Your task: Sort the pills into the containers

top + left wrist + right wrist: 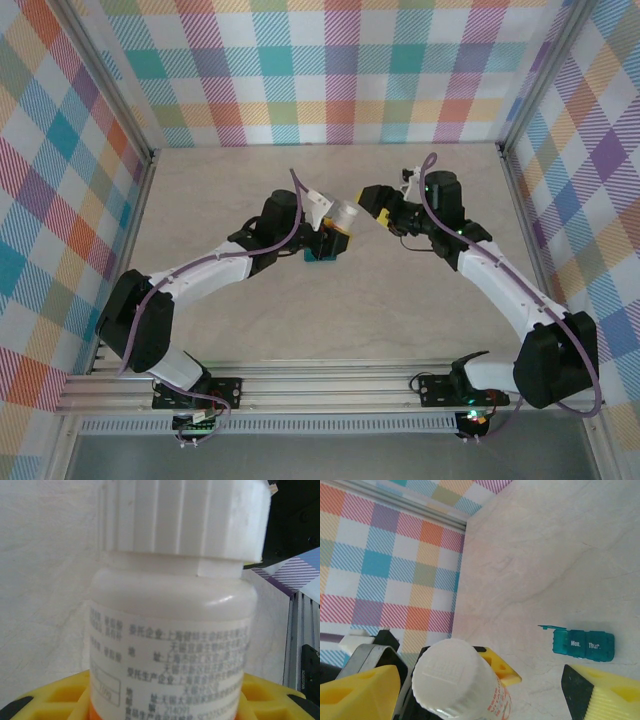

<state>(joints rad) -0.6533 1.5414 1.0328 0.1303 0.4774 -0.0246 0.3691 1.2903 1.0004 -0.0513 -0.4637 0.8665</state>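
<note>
My left gripper is shut on a white pill bottle and holds it above the table. In the left wrist view the bottle stands between the yellow fingers, with its ribbed white cap on. My right gripper is open next to the cap. In the right wrist view its yellow fingers stand either side of the cap, apart from it. The teal containers strip lies on the table with one end lid open. From above the containers sit just below my left gripper.
Plaid walls close in the beige table on three sides. A metal rail runs along the near edge by the arm bases. The right arm's base stands at the right in the left wrist view.
</note>
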